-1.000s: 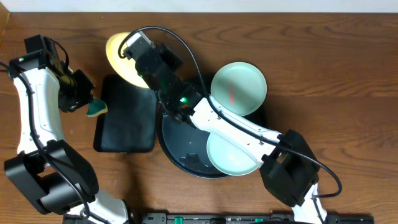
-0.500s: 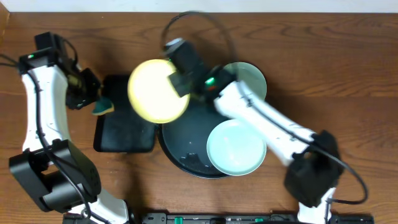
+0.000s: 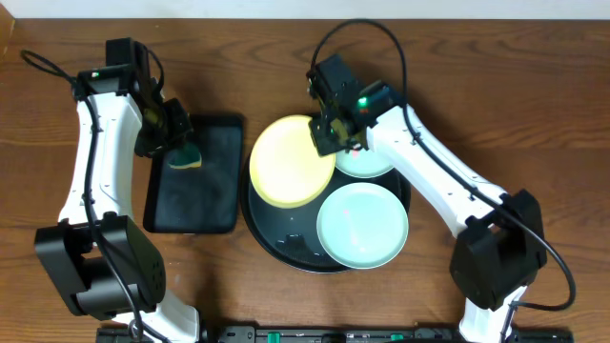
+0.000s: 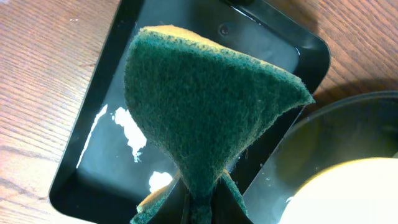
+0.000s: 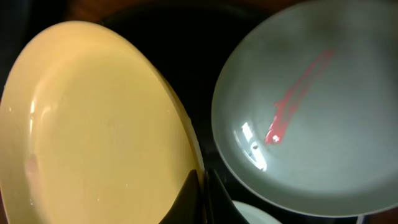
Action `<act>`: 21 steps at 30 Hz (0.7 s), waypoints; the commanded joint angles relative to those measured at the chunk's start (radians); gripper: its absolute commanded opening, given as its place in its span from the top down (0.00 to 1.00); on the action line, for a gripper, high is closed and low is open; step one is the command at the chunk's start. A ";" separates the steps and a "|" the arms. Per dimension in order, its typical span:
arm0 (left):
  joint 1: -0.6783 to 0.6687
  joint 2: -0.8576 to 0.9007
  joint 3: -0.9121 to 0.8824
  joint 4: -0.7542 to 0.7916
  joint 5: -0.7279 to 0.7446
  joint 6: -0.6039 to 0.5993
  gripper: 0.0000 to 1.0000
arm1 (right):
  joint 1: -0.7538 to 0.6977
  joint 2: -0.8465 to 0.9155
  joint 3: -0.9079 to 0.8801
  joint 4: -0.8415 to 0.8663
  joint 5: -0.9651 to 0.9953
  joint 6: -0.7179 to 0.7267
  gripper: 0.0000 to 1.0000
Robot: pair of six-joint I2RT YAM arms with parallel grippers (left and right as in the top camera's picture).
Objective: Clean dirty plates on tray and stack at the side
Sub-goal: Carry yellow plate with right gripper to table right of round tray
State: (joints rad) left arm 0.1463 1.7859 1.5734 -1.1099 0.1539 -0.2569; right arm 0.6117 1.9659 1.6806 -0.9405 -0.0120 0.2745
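- Green scouring sponge (image 4: 205, 106) is pinched between the narrow fingers of the left gripper (image 4: 200, 202), above the rectangular black tray (image 4: 93, 143).
- Opposite, the right gripper (image 5: 200, 190) clamps the rim of the pale yellow plate (image 5: 93, 124), held over the round tray (image 3: 281, 240).
- One mint plate (image 5: 298, 112) shows a red smear, uncleaned; nothing is stacked on the tabletop (image 3: 515, 95) yet.

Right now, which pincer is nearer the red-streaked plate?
Right. The right pincer grips the yellow plate just beside the red-streaked plate; the left pincer holds a sponge over the rectangular tray.
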 commanded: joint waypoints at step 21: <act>-0.048 -0.022 0.016 0.019 -0.012 0.013 0.93 | 0.013 -0.034 -0.183 0.160 -0.049 0.011 0.99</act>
State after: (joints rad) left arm 0.1009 1.7859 1.5734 -1.0924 0.1509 -0.2573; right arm 0.6353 1.9858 1.4578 -0.7525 -0.0559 0.2813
